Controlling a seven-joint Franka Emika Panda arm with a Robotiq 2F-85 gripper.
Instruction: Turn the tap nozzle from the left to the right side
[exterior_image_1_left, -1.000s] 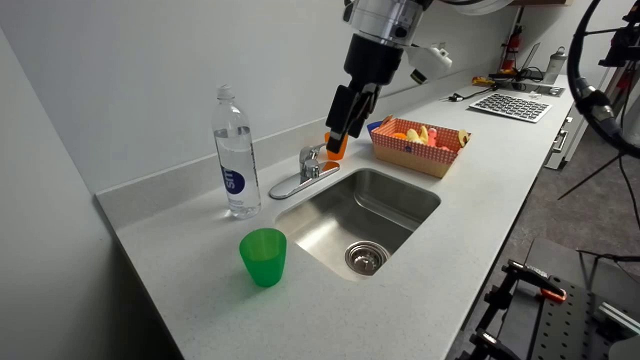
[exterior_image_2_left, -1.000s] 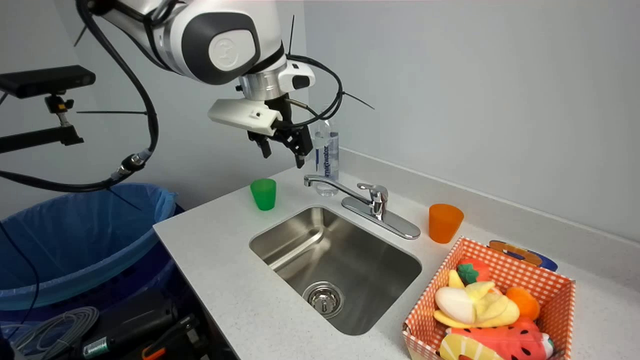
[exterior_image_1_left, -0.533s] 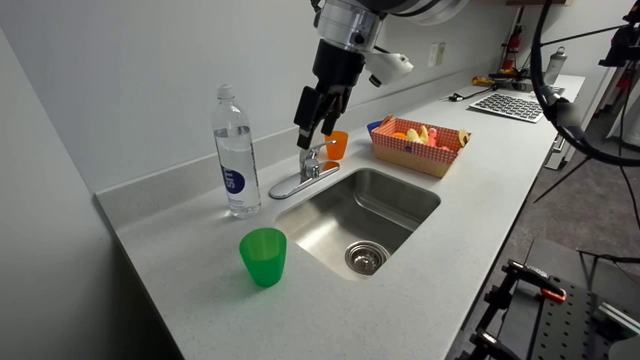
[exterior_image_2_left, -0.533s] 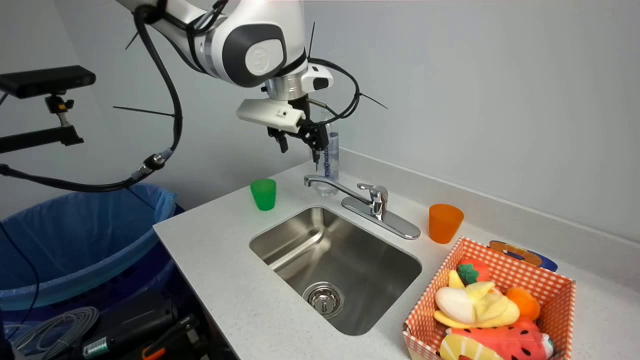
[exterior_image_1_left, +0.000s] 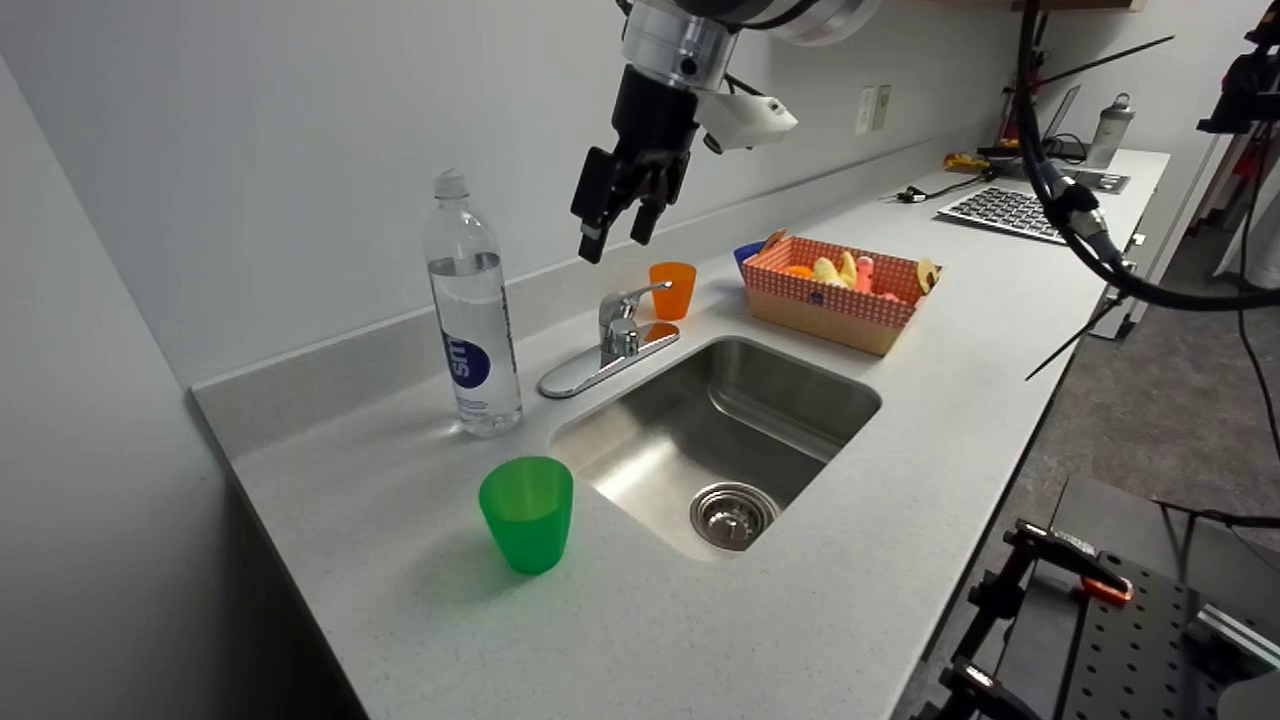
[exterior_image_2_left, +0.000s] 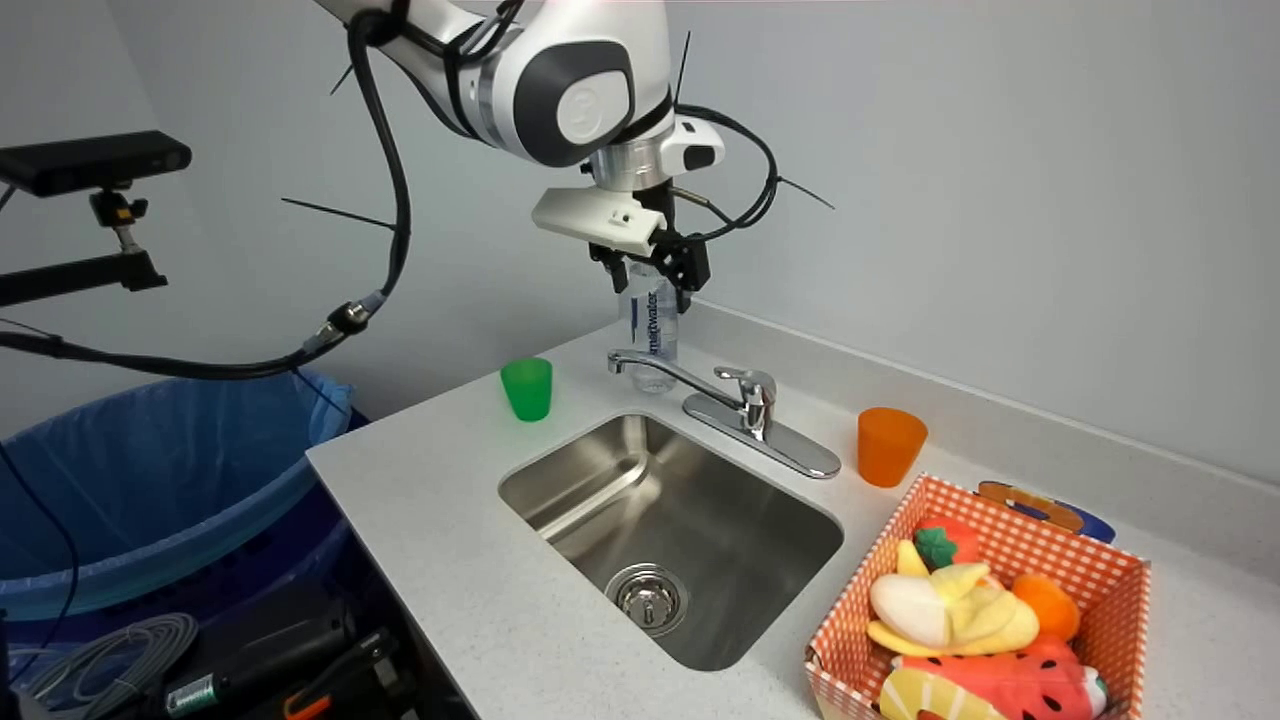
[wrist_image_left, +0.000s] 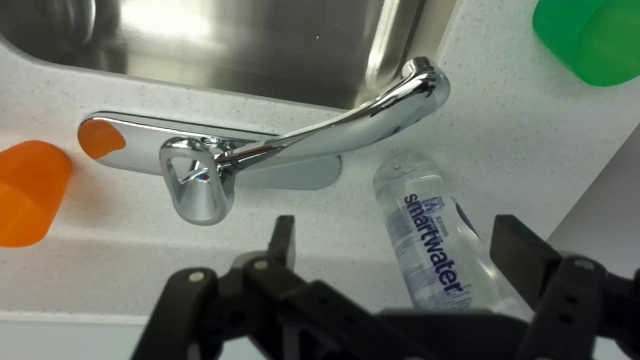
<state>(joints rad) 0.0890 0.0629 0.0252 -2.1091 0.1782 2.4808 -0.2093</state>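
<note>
The tap nozzle (exterior_image_2_left: 665, 370) is a slim chrome spout on a small faucet behind the sink. In an exterior view it points left, its end near the bottle and over the sink's left back corner. It shows whole in the wrist view (wrist_image_left: 370, 125) and nearly end-on in an exterior view (exterior_image_1_left: 624, 340). My gripper (exterior_image_1_left: 617, 242) is open and empty, in the air above the faucet and touching nothing. In the wrist view the nozzle lies ahead of the wide-apart fingers (wrist_image_left: 395, 227).
A clear water bottle (exterior_image_1_left: 475, 330) stands upright left of the faucet; it shows between my fingers in the wrist view (wrist_image_left: 435, 245). A green cup (exterior_image_2_left: 527, 388) and an orange cup (exterior_image_2_left: 890, 446) flank the faucet. A checked basket of toys (exterior_image_2_left: 1120, 590) stands beside the sink (exterior_image_2_left: 690, 530).
My gripper has moved left and slightly up in an exterior view. In another exterior view it has moved right. It stays open. The tap nozzle has not moved.
</note>
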